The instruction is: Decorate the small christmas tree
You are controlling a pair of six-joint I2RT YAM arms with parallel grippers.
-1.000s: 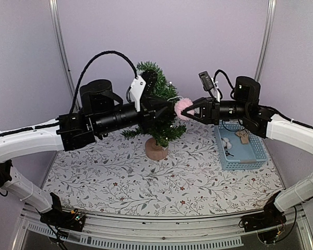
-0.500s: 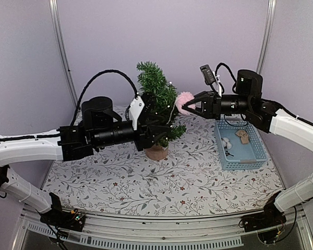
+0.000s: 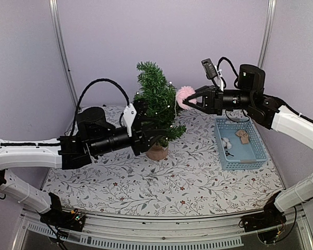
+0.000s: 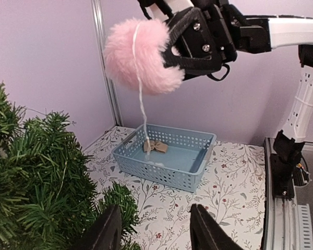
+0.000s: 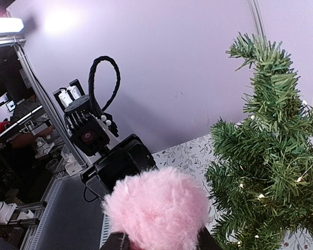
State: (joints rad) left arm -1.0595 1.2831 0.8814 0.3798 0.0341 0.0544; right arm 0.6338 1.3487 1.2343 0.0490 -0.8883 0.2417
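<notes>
Between the black fingers (image 4: 190,39) of the right tool (image 3: 189,100) we see a fluffy pink pompom (image 3: 182,94) clamped from both sides and held up in the air. A thin white string (image 4: 142,104) runs over it and hangs straight down below it. The pompom sits just beside the upper right branches of the small dark-green artificial fir tree (image 3: 156,99). From the right wrist we see a gap between the two.

The left tool (image 4: 156,232) is open, with nothing between its two fingers. It sits low at the tree's left side, and from above its tip overlaps the lower branches. We cannot tell whether it touches them.

The tree stands upright on its round tan wooden base (image 3: 156,152), toward the back middle of the floral-patterned bench (image 3: 120,182). Tiny lights dot its needles.

To the right, well apart from the tree, a light-blue perforated plastic basket (image 3: 235,165) rests on the bench. It holds a small brown ornament (image 3: 243,136) and some small white pieces (image 3: 227,141).
</notes>
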